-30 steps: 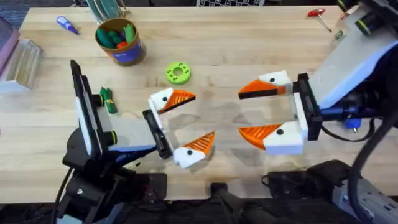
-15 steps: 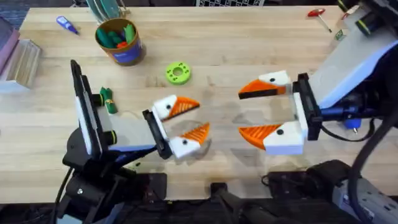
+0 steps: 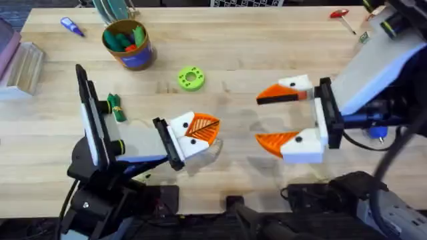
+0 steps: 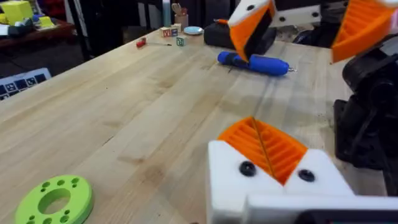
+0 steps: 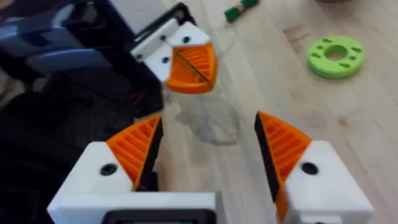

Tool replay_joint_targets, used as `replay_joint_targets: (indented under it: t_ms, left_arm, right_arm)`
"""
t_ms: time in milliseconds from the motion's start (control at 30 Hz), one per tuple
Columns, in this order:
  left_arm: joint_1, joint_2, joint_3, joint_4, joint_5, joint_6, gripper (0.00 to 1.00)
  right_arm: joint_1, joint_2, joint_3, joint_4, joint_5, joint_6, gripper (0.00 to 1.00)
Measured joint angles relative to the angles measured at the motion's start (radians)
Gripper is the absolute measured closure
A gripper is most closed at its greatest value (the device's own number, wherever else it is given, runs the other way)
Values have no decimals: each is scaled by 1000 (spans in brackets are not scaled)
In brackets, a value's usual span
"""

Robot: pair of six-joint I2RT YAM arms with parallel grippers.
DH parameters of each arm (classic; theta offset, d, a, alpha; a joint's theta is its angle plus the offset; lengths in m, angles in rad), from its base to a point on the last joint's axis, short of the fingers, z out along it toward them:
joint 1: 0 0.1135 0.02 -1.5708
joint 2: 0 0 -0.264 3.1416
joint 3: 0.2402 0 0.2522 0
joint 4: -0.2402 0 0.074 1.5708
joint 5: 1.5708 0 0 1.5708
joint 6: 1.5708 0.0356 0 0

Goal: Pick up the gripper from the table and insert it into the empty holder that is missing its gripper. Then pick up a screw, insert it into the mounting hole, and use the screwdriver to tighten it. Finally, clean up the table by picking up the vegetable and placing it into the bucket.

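While the left gripper (image 3: 198,129) has its orange pads pressed together on nothing and the right gripper (image 3: 285,119) is wide open, the vegetable (image 3: 116,107) lies on the table (image 3: 267,53) beside the left arm, so grasping it should start by opening.

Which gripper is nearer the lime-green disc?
Left. The left gripper, shut, sits just below and beside the lime-green disc; the right gripper, open, is farther off across the table.
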Motion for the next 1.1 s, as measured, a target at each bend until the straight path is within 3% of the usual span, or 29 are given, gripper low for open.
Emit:
replay_joint_targets:
  t_ms: [267, 500, 767, 933, 967, 1100]
  left_arm:
    - [0, 0, 0, 0, -1, -18, 993]
    - [0, 0, 0, 0, -8, -60, 993]
    - [0, 0, 0, 0, -8, -68, 993]
    - [0, 0, 0, 0, -9, -68, 993]
    - [0, 0, 0, 0, -9, -68, 993]
    - [0, 0, 0, 0, -9, -68, 993]
  right_arm:
    - [-59, 89, 0, 162, 311, 264, 103]
    - [-266, 234, 14, 203, 523, 407, 103]
    - [-494, 467, 269, 65, 719, 403, 102]
    - [-542, 533, 353, 20, 983, 336, 103]
    - [-546, 547, 356, 17, 1032, 307, 62]
    - [-568, 613, 357, 0, 1133, 184, 11]
